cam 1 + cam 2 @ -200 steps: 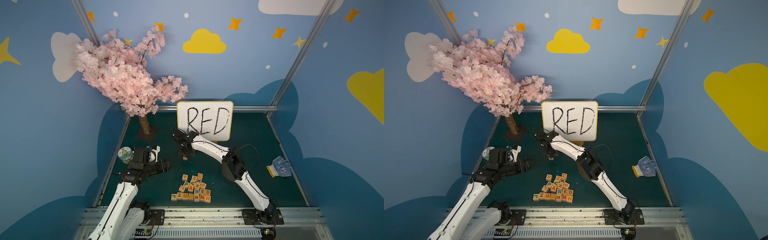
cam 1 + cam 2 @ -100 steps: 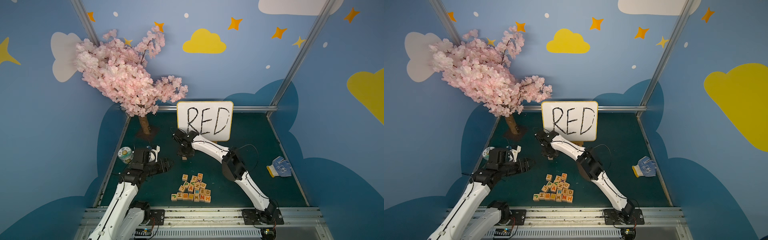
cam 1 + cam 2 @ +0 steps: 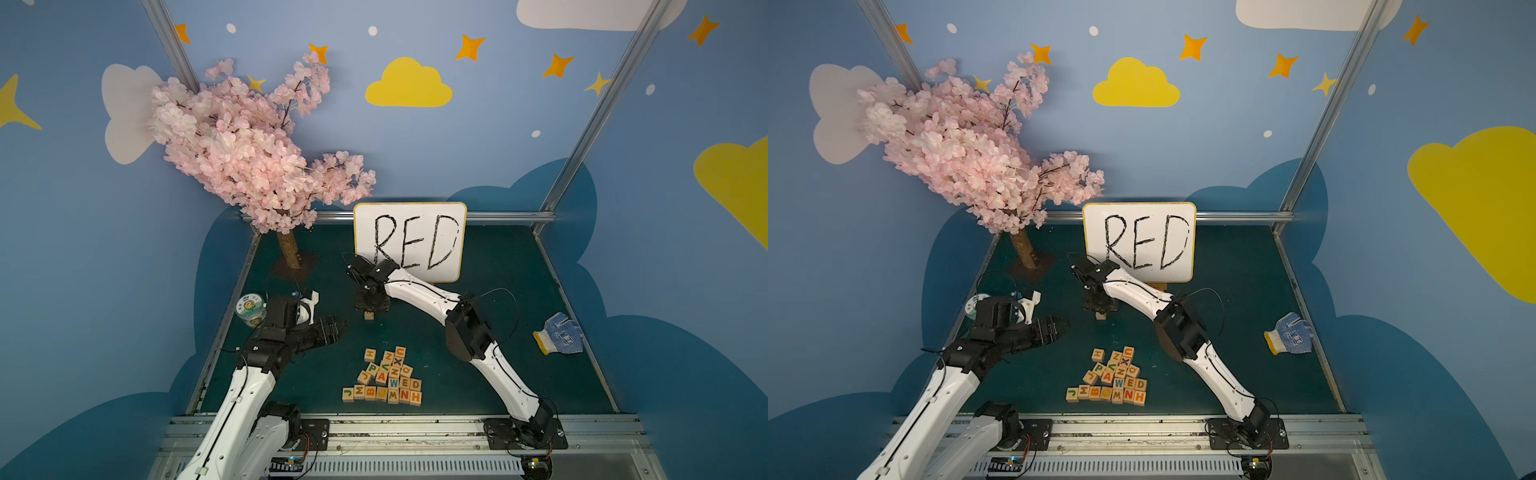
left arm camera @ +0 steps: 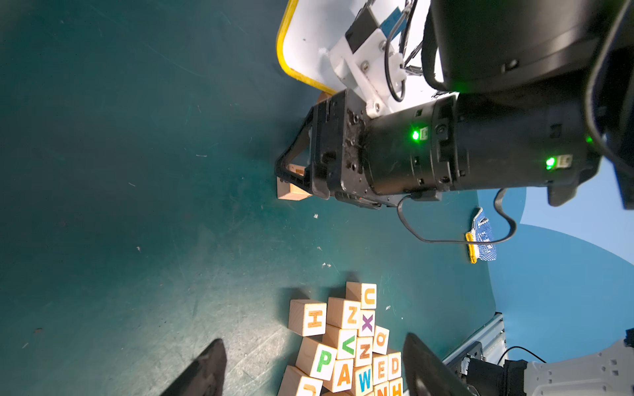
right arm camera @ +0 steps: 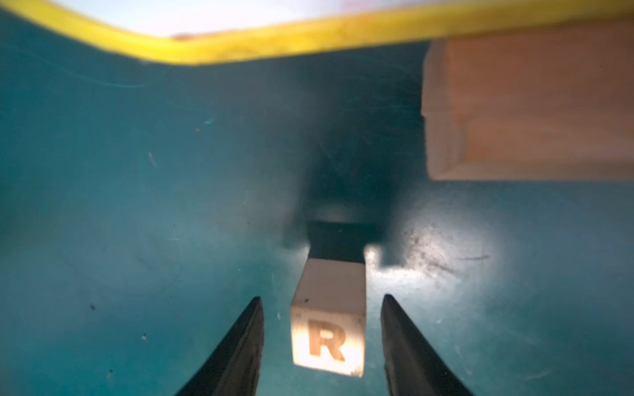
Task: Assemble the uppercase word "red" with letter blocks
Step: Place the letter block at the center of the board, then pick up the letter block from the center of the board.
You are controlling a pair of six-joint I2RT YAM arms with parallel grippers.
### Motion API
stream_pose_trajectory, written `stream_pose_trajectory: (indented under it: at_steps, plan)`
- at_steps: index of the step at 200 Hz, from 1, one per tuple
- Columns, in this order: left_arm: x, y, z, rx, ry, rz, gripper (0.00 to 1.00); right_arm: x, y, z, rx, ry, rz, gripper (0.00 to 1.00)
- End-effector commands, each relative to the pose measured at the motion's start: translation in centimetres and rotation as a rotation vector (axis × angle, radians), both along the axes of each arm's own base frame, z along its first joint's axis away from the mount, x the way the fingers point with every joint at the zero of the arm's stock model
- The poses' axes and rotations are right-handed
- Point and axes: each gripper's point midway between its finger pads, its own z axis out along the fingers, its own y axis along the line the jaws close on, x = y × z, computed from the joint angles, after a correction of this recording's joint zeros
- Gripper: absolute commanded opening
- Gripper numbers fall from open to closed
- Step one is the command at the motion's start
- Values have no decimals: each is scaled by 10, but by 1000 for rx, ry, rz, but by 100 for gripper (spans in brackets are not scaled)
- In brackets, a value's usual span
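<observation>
Your right claw (image 5: 321, 301) has opened up over the last second, and its fingers now stand apart with a gap on either side of the R block (image 5: 327, 337), touching neither face. Closest to you, the pile of letter blocks (image 3: 388, 378) lies bunched together with the E (image 3: 404, 383) and D (image 3: 414, 385) side by side in it, and your left claw (image 3: 338, 327) hangs just beyond on your left, jaws wide apart and empty. Further out, that R sits alone on the worktop (image 3: 561, 382), just in front of the whiteboard (image 3: 409, 241) marked RED.
</observation>
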Motion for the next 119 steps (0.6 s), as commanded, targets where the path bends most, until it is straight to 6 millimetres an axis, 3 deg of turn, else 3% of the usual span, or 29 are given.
stream_pose_trajectory:
  at_steps: [1,33,69,119]
  plan:
    - [3,5,13,18,-46,11,80,-6,-2,55,67,-37,78,59]
    - [6,9,17,4,-59,26,80,-16,-22,88,61,-103,208,60]
    - [12,10,28,27,-110,13,80,-36,-67,103,-20,-198,411,57]
    - [33,-3,48,41,-174,-59,80,-111,-120,96,8,-207,741,54]
